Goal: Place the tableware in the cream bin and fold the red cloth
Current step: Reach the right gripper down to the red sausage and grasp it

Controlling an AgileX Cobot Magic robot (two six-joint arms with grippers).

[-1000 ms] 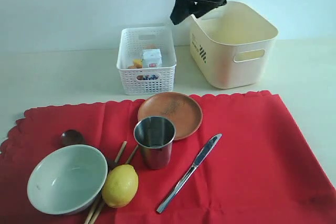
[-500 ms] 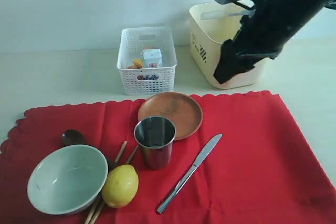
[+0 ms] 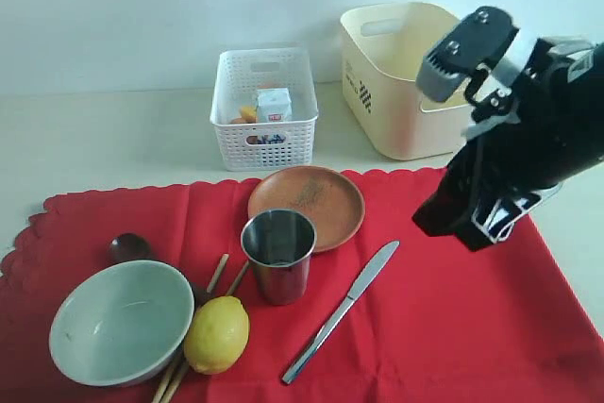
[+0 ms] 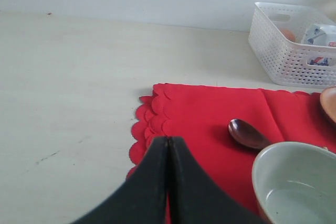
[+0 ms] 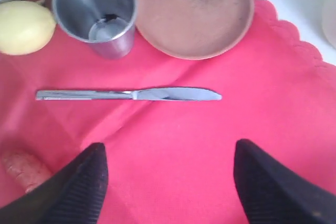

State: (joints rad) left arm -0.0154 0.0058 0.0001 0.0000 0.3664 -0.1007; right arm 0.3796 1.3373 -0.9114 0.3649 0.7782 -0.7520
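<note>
- Our right hand (image 3: 462,230) hangs above the red cloth (image 3: 453,327), jaws spread wide, gripping nothing.
- The wrist view looks straight down on the silver knife (image 5: 128,95), which lies flat on the cloth near the upright steel cup (image 3: 278,254) and the round brown plate (image 3: 316,197).
- Our left hand (image 4: 168,148) is pinched tight on nothing, by the cloth's scalloped edge.
- The bowl (image 3: 121,320), dark spoon (image 3: 127,247) and chopsticks (image 3: 219,276) sit on the cloth around the lemon (image 3: 217,332).
- The cream bin (image 3: 415,73) stands behind the cloth on the surface (image 3: 94,139), beside the white basket (image 3: 264,106).
- The cloth lies spread out flat, unfolded.
</note>
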